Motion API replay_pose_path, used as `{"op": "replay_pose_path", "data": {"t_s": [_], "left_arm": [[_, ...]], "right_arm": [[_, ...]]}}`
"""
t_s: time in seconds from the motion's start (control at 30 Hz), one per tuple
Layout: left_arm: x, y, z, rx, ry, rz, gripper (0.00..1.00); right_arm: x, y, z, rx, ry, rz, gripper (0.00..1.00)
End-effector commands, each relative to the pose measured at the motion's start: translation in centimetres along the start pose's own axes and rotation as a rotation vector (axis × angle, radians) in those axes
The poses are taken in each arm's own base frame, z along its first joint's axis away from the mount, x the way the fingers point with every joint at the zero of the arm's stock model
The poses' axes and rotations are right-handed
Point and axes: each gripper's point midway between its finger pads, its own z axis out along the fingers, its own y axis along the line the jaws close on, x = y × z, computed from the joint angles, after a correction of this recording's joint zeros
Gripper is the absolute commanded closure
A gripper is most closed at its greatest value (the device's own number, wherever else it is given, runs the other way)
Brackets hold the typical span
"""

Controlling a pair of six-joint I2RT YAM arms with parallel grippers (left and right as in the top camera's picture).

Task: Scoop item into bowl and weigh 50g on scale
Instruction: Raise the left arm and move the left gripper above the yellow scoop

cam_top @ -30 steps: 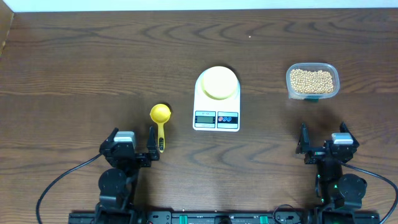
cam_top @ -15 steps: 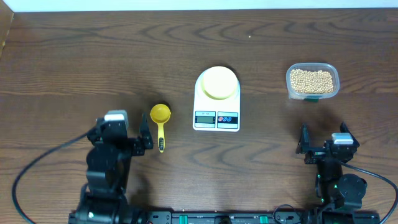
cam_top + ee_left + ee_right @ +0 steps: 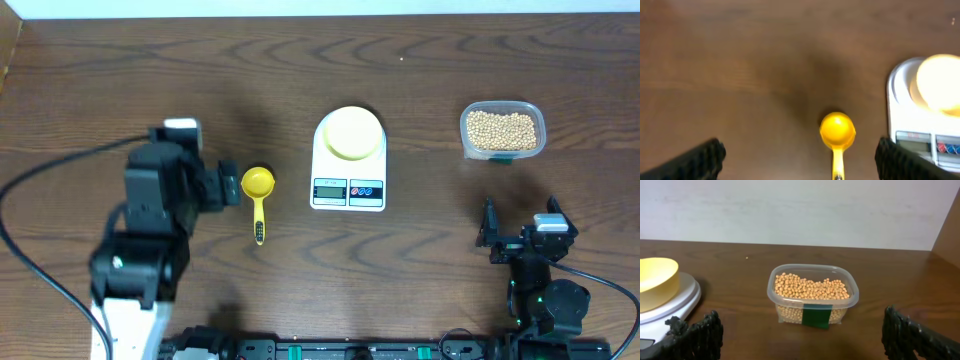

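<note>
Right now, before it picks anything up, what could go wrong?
The scoop lies flat with only a thin handle, so the open left gripper beside it may push it instead of gripping. The beans sit in a light-looking tub that the open right gripper is not holding; scooping could slide it. The bowl merely rests on the scale, so a bump may shift it.

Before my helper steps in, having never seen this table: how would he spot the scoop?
Find the white scale in the middle. On its left lies the scoop, handle toward the near edge. It alone is bright yellow with a handle; the bowl on the scale is paler.
</note>
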Motion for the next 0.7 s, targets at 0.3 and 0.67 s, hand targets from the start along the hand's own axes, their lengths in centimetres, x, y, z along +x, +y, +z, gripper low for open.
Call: {"op": "replay_pose_path", "data": {"t_s": [0.3, 0.67], "left_arm": [[-3.8, 0.0, 3.2, 0.139, 0.208, -0.027, 0.03], [1.0, -0.2, 9.1, 0.140, 0.486, -0.037, 0.02]], "right_arm": [[0.1, -0.3, 0.0, 0.014, 0.001, -0.012, 0.01], [0.1, -0.3, 0.0, 0.014, 0.001, -0.012, 0.01]]}}
